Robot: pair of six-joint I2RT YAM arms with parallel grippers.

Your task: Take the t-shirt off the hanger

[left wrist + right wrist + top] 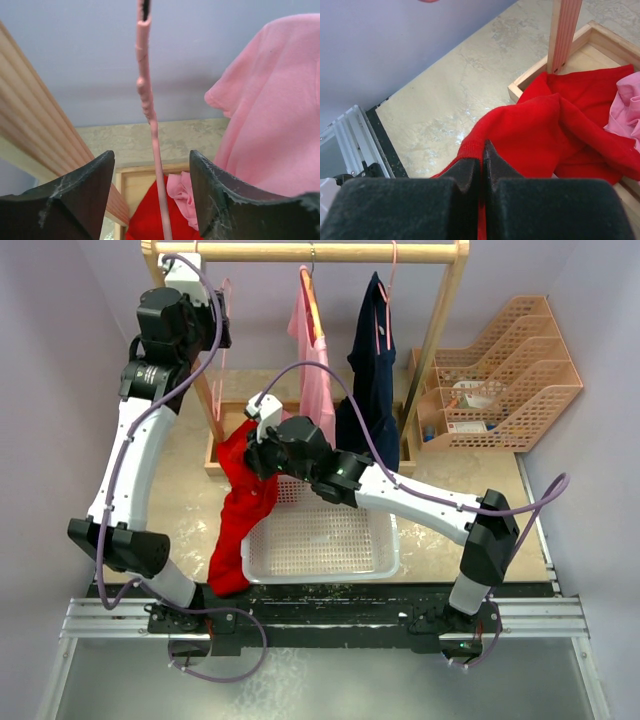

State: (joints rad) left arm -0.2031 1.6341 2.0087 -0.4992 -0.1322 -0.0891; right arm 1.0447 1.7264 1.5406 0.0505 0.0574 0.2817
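The red t-shirt (240, 508) hangs bunched from my right gripper (254, 452), draping over the left rim of the white basket (320, 575). In the right wrist view the gripper (483, 150) is shut on a fold of the t-shirt (545, 125). The bare pink hanger (224, 315) hangs at the left end of the wooden rail (300, 252). My left gripper (215, 325) is up beside it. In the left wrist view that gripper (151, 155) is open, and the hanger's thin rod (145, 90) runs between the fingers with a gap on each side.
A pink shirt (316, 370) and a navy shirt (368, 370) hang on the same rail. The rack's wooden base tray (222, 445) holds part of the red cloth and some pink cloth (626, 107). An orange file organizer (510, 370) stands at the right.
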